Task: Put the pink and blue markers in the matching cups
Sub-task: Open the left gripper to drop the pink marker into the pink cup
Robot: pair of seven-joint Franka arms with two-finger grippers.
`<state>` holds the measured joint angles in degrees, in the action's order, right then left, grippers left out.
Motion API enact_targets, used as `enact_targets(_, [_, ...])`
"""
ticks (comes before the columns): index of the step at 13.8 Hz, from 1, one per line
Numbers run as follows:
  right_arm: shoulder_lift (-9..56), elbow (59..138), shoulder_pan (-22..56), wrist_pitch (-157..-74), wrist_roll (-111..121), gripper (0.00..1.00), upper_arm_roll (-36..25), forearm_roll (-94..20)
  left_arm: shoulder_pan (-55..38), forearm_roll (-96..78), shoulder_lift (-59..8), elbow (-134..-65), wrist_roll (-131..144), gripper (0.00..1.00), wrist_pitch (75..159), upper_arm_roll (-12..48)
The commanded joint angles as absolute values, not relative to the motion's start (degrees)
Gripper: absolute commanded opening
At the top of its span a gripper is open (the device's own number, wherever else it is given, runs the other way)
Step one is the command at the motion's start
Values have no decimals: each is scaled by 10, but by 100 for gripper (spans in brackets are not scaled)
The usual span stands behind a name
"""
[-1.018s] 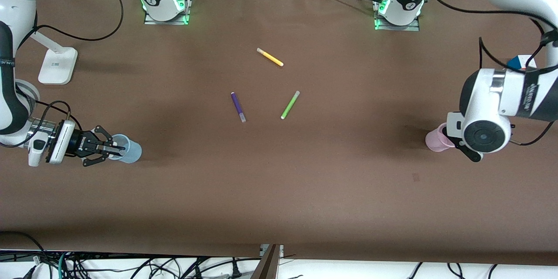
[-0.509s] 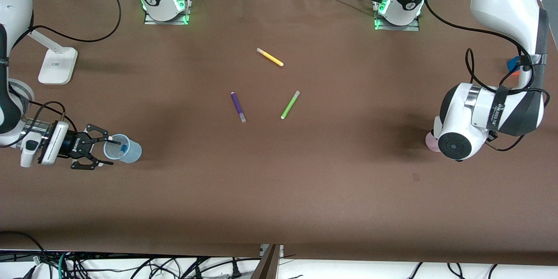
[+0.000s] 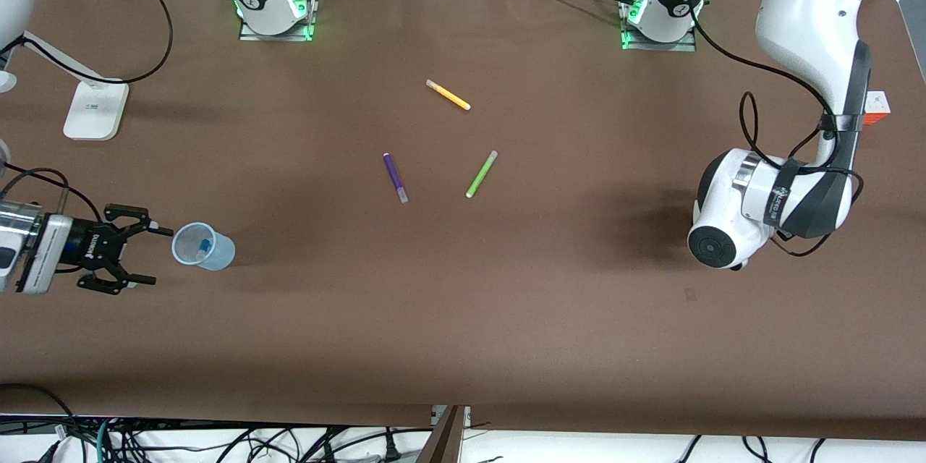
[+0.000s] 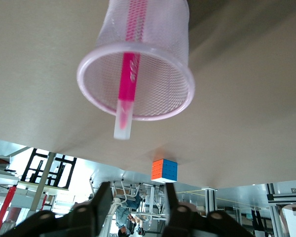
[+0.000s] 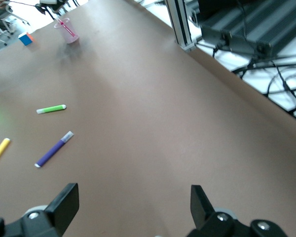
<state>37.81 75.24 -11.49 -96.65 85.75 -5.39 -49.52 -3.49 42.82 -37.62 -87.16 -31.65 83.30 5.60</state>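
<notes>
The pale blue cup (image 3: 217, 252) stands near the right arm's end of the table with the blue marker (image 3: 206, 244) inside it. My right gripper (image 3: 160, 256) is open and empty, just beside the cup and apart from it; its fingers also show in the right wrist view (image 5: 133, 195). In the left wrist view the pale pink cup (image 4: 167, 74) holds the pink marker (image 4: 130, 69), whose paler cap sticks out over the rim. My left gripper (image 4: 137, 187) is open and empty, above that cup. In the front view the left arm's wrist (image 3: 727, 231) hides the pink cup.
A purple marker (image 3: 395, 177), a lime-green marker (image 3: 481, 173) and a yellow marker (image 3: 448, 95) lie mid-table. A colour cube (image 3: 874, 107) sits by the edge at the left arm's end. A white stand (image 3: 94, 108) is at the right arm's end.
My right gripper has drawn back from the blue cup, leaving the blue marker in it. The left arm has swung over the pink cup and now hides it in the front view.
</notes>
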Motion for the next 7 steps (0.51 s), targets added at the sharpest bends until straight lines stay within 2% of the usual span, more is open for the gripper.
enact_targets(1, [362, 712, -100, -933, 729, 100, -49, -431, -38, 428, -315, -867, -323, 100, 828, 67])
enact_targets(3, [325, 712, -79, -932, 616, 100, -48, -356, -34, 325, -285, -802, -309, 100, 832, 81])
enact_targets(5, [289, 715, -79, -930, 522, 100, -15, -276, -32, 223, -272, -731, -274, 100, 832, 82])
enact_targets(7, [254, 732, -79, -920, 432, 100, 7, -206, -29, 133, -243, -719, -189, 100, 833, 79])
